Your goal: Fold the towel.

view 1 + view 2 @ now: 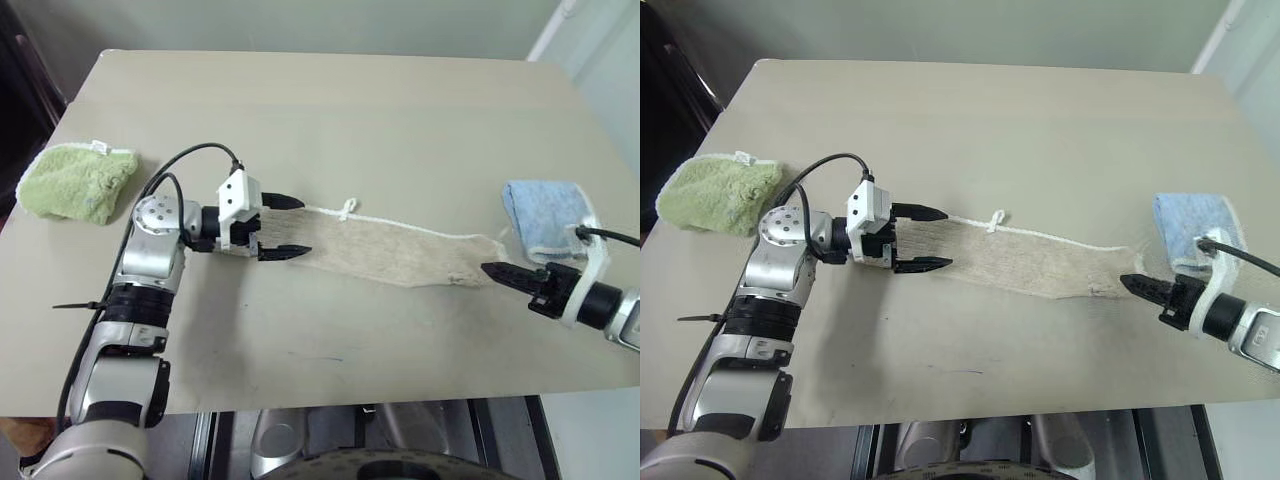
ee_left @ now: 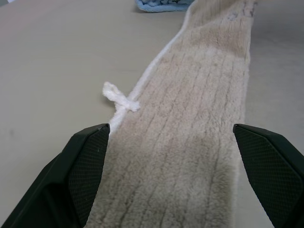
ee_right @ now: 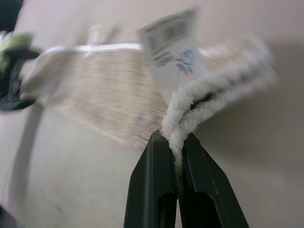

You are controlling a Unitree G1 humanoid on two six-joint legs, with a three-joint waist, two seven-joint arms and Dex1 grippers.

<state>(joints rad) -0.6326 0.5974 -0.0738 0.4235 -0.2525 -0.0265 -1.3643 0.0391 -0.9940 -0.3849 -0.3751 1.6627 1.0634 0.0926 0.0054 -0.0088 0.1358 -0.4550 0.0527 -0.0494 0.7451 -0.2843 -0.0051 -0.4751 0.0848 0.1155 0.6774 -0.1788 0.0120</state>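
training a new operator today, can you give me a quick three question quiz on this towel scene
1. True or false: the right hand is shut on the towel.
2. Which cloth lies nearest the right hand? A) green cloth B) blue cloth
3. Fill in: the left hand is ____, one finger at each long edge of the towel's end.

Key: 1 true; 2 B; 3 open

The towel [image 1: 400, 255] lies across the middle of the table [image 1: 330, 110]. One cloth [image 1: 75, 182] sits by the left edge, another cloth [image 1: 545, 218] by the right edge.
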